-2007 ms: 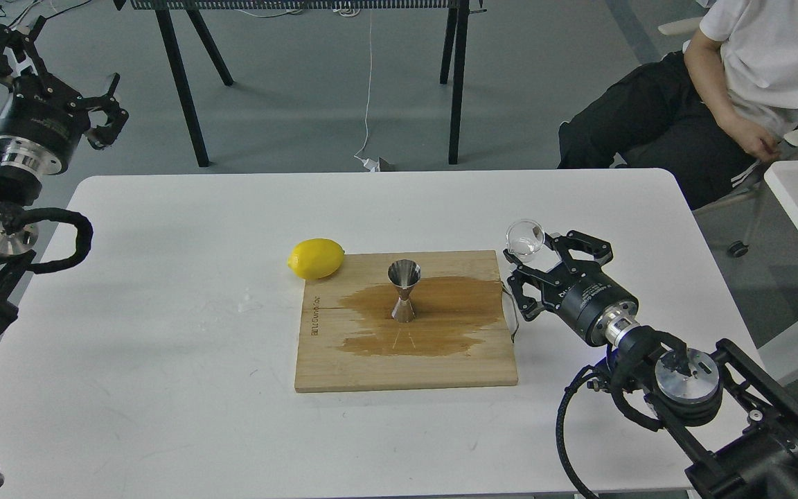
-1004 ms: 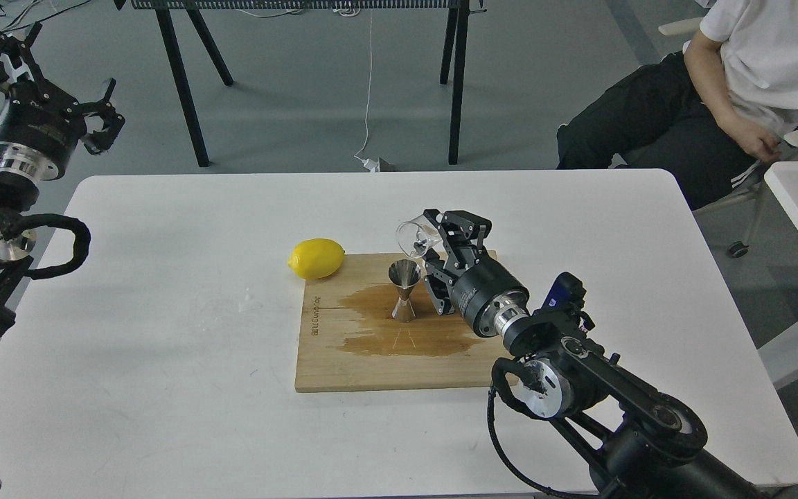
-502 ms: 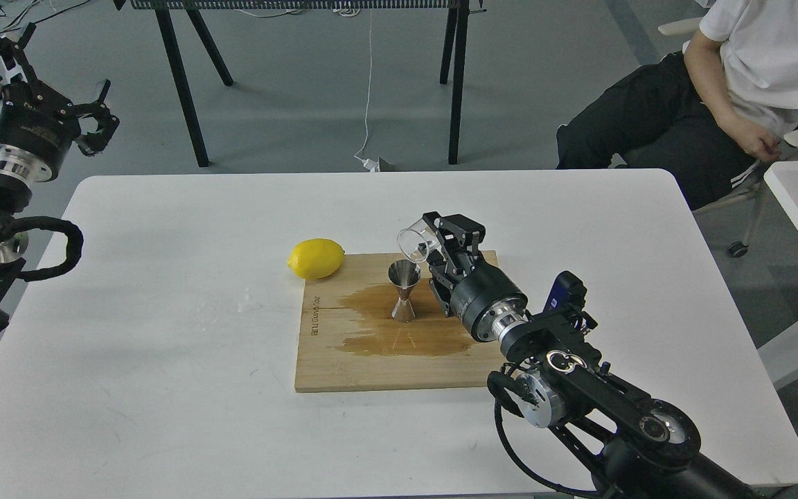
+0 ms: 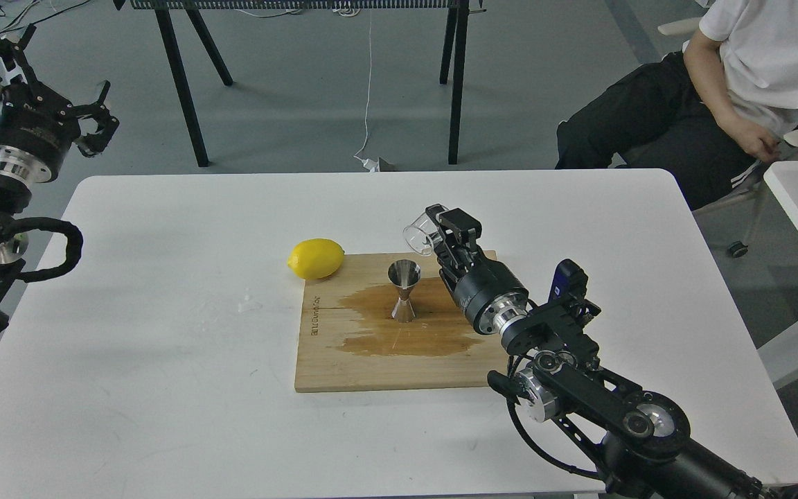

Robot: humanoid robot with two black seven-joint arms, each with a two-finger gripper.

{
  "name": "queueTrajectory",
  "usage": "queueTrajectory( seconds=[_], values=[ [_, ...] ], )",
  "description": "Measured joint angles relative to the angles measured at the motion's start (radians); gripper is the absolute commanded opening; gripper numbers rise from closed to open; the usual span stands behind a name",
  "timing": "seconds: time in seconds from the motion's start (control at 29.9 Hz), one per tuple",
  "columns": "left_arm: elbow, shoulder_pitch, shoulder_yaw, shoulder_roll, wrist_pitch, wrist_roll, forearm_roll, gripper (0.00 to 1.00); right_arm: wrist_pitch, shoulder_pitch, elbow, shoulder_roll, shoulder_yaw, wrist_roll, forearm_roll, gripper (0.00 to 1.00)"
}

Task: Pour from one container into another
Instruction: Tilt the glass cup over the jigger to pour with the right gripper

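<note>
The shiny steel jigger (image 4: pixel 404 290) stands upright on the wooden board (image 4: pixel 371 360), in the middle of a dark wet stain. My right gripper (image 4: pixel 440 232) is shut on the small clear cup (image 4: pixel 418 234). The cup is tipped on its side with its mouth toward the left, just above and slightly right of the jigger's top rim. My left gripper (image 4: pixel 52 83) hangs open, off the table's far left corner, well away from both containers.
A yellow lemon (image 4: pixel 316 258) lies at the board's back left corner. The white table (image 4: pixel 163 346) carries the board. A seated person (image 4: pixel 731 90) is at the back right. Black table legs (image 4: pixel 184 83) stand behind the table.
Over two seconds my right gripper carried the cup from the board's right side to above the jigger and tipped it sideways. In the last half second the cup rose slightly. The left arm barely shifted.
</note>
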Motion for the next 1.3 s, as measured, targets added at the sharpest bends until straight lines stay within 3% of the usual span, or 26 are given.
queueTrajectory(
  seconds=[1.3],
  values=[
    [0.054, 0.005, 0.0, -0.006, -0.028, -0.014, -0.002, 1.0, -0.059, 0.115, -0.136, 0.009, -0.191, 0.066, -0.159, 0.42]
  ],
)
